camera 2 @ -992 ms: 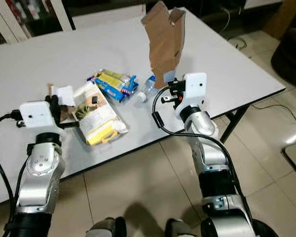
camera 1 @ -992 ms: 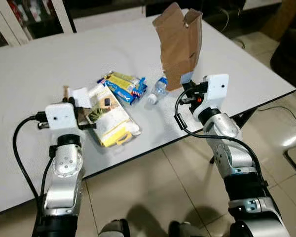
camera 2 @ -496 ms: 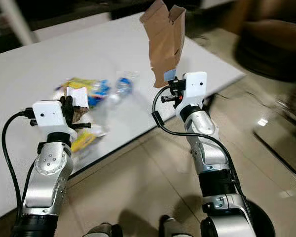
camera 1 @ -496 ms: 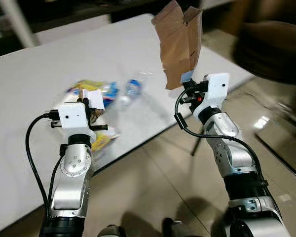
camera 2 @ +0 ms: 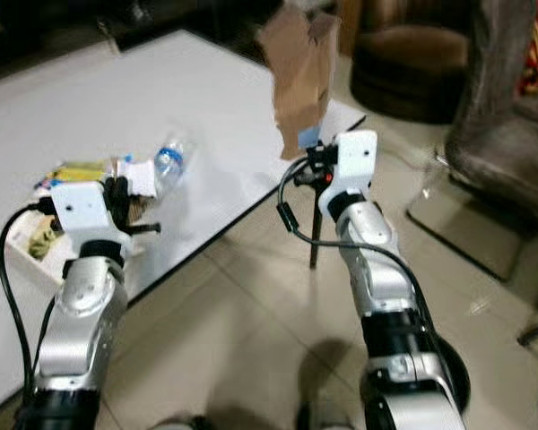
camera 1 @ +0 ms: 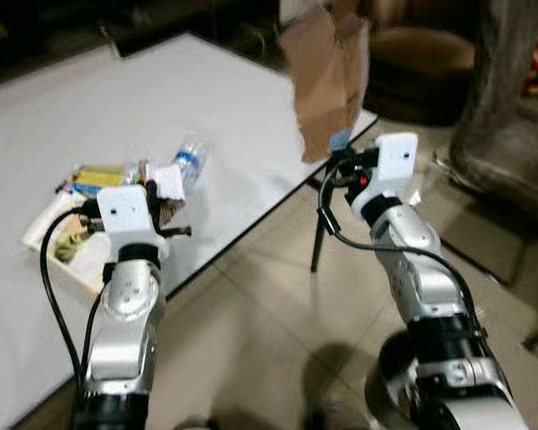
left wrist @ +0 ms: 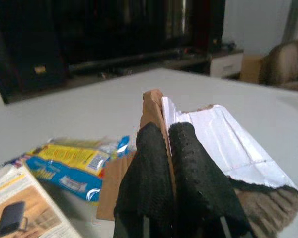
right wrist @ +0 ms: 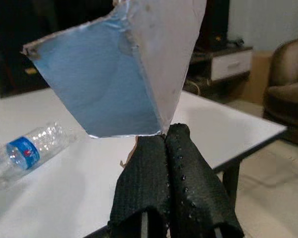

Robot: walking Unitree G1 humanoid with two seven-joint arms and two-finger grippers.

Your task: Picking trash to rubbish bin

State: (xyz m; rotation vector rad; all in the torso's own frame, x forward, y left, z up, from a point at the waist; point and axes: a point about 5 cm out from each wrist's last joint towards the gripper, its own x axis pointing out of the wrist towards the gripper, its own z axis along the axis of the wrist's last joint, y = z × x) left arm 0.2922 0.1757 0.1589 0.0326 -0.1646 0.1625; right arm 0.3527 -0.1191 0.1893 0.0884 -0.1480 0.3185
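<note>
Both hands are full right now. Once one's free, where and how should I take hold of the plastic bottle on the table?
Grip the plastic bottle across the middle of its body, by the blue label, coming from above with fingers either side. It lies on its side on the white table, so the rounded body is the widest, most exposed part. The snack packet sits close beside it, so a side approach looks crowded.

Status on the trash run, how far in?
Nothing binned. In hand: right gripper shut on a brown cardboard carton, left gripper shut on a torn white-and-brown paper scrap. Left on the white table: clear plastic bottle, yellow-blue snack packet.
</note>
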